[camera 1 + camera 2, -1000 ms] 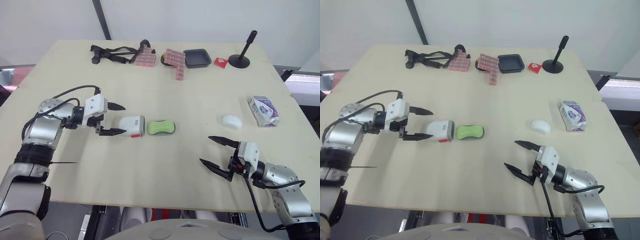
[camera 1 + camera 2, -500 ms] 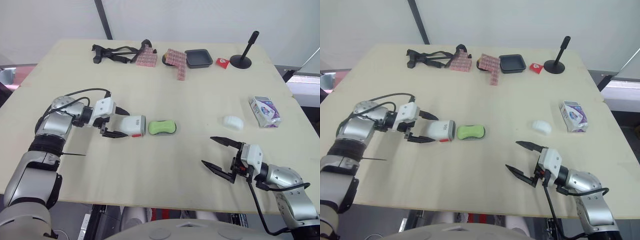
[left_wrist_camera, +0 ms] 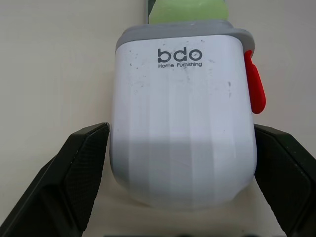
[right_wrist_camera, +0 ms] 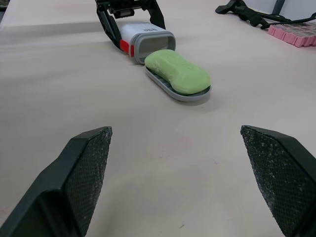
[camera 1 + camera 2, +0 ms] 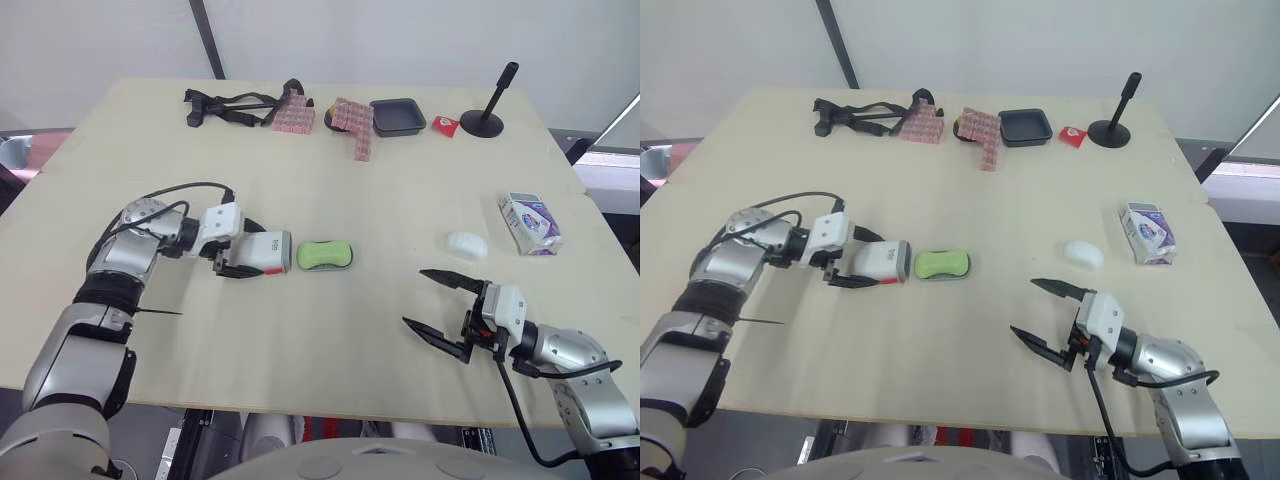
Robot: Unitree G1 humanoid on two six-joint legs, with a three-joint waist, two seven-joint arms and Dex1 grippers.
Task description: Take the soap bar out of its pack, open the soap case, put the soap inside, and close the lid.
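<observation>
A white soap case [image 5: 272,252] with a red latch lies on its side mid-table, its mouth toward a green soap bar [image 5: 323,254] resting on a grey tray [image 4: 174,94]. My left gripper [image 5: 254,250] is open, one finger [image 3: 81,173] along each side of the case. Near the front right, my right gripper [image 5: 414,297] is open with nothing in it, low over the bare table. A white oval bar [image 5: 465,243] and the soap pack [image 5: 529,222] lie at the right, beyond the right gripper.
Along the far edge are a black strap tool [image 5: 230,103], pink checkered blocks [image 5: 350,124], a black tray [image 5: 394,116], a small red item [image 5: 442,124] and a black post on a round base [image 5: 488,105]. The green soap on its tray lies between the grippers.
My left gripper has slid right, from short of the case to straddling its sides. The case, green soap and right gripper stay where they were.
</observation>
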